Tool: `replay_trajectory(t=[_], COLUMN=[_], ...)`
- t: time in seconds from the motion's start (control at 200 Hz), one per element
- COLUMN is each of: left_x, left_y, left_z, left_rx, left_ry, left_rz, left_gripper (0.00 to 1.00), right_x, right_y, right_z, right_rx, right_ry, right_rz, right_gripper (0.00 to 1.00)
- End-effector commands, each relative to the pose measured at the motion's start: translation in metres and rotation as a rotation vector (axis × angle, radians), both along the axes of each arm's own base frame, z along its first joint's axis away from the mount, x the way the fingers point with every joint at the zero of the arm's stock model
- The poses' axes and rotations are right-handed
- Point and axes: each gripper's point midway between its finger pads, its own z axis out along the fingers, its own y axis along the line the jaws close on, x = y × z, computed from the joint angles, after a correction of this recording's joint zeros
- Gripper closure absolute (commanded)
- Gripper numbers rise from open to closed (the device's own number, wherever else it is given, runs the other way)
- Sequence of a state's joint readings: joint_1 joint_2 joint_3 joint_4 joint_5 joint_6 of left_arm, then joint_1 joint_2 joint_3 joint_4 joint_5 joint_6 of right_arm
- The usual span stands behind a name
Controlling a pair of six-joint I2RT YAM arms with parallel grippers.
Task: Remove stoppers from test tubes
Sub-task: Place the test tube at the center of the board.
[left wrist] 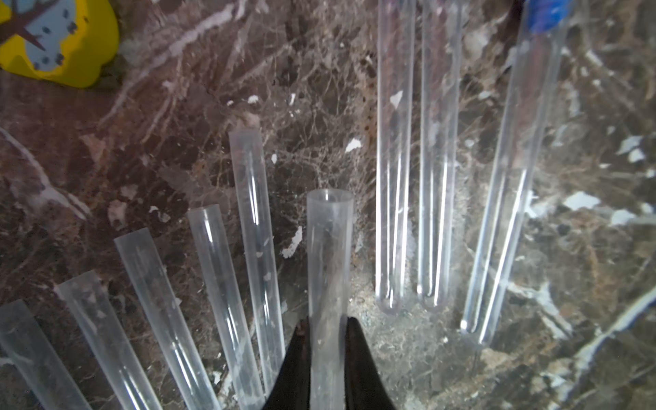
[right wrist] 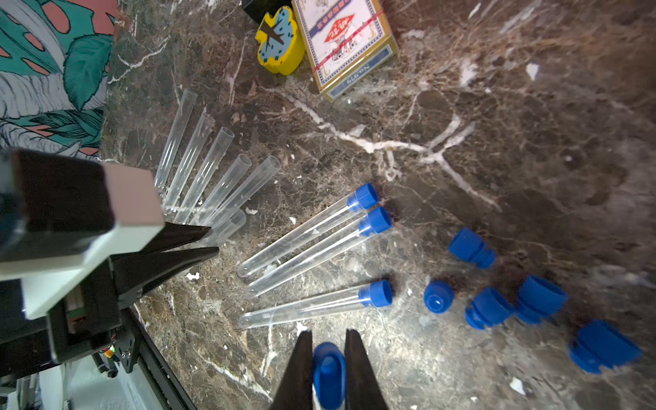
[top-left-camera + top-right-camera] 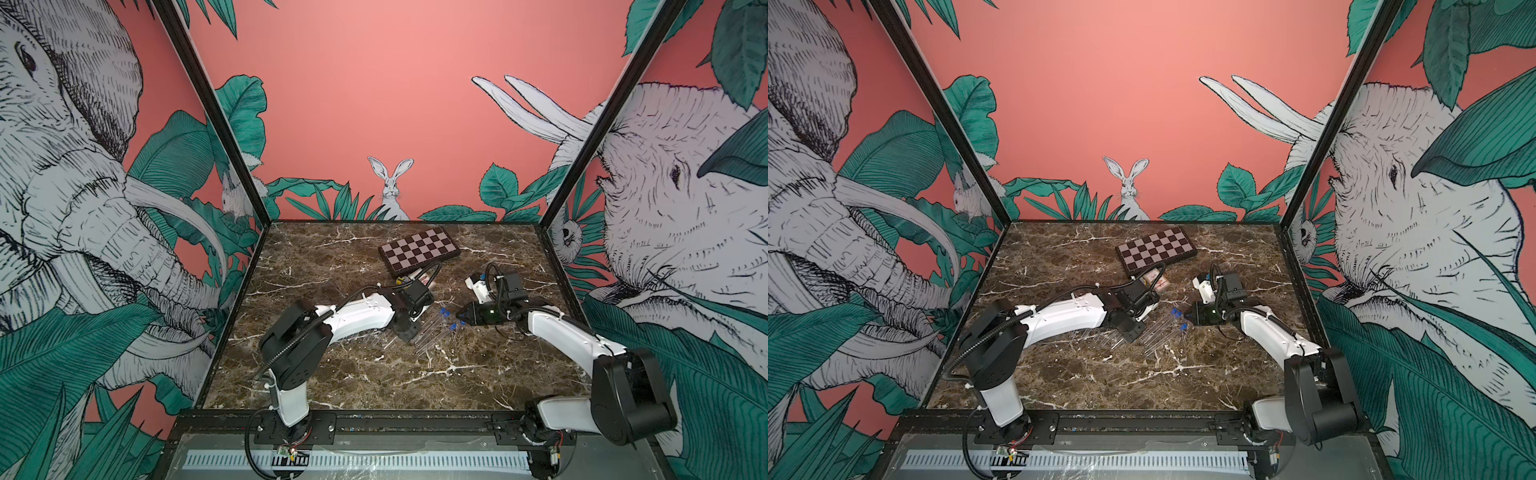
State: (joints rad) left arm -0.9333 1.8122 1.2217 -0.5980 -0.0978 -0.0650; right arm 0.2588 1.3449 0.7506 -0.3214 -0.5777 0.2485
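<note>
Here the left tool (image 1: 328, 328) is clenched around 1 open test tube (image 1: 330, 248), whose mouth sticks out past its tips. 5 other open tubes (image 1: 213, 284) lie fanned on the worktop (image 1: 461, 372) just beside it. The right tool (image 2: 328, 335) pinches 1 blue stopper (image 2: 329, 372) between its tips; 3 capped tubes (image 2: 312, 258) lie just ahead of it, and 5 loose stoppers (image 2: 488, 307) are scattered nearby.
</note>
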Motion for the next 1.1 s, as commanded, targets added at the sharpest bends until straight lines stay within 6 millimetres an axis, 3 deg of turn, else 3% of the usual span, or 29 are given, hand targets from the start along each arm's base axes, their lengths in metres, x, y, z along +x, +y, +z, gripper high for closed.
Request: replay_trajectory(t=[0.0,0.59,0.87,1.095], left_x=[0.006,0.020,0.024,0.026], left_y=[-0.001,-0.007,-0.008,-0.011], left_z=[0.006,-0.019,-0.007,0.006], left_rx=[0.015,0.092,0.087,0.065], left_ry=[-0.007,-0.001,-0.023,-0.039], left_rz=[0.032,0.049,0.043,0.033], left_gripper=[0.93,0.86,0.68,0.63], right_x=[-0.005,-0.010,-0.013,-0.009], right_y=[-0.011,-0.035,-0.044,-0.048], right_z=[-0.009,-0.025,-0.035,-0.039], right_rx=[-0.059,-0.204,-0.249,-0.282], right_ry=[0.007,0.039,0.083,0.109], right_rz=[-0.009,-0.052,-0.082,-0.095], right_gripper=[0.97,0.96,0.96,0.96])
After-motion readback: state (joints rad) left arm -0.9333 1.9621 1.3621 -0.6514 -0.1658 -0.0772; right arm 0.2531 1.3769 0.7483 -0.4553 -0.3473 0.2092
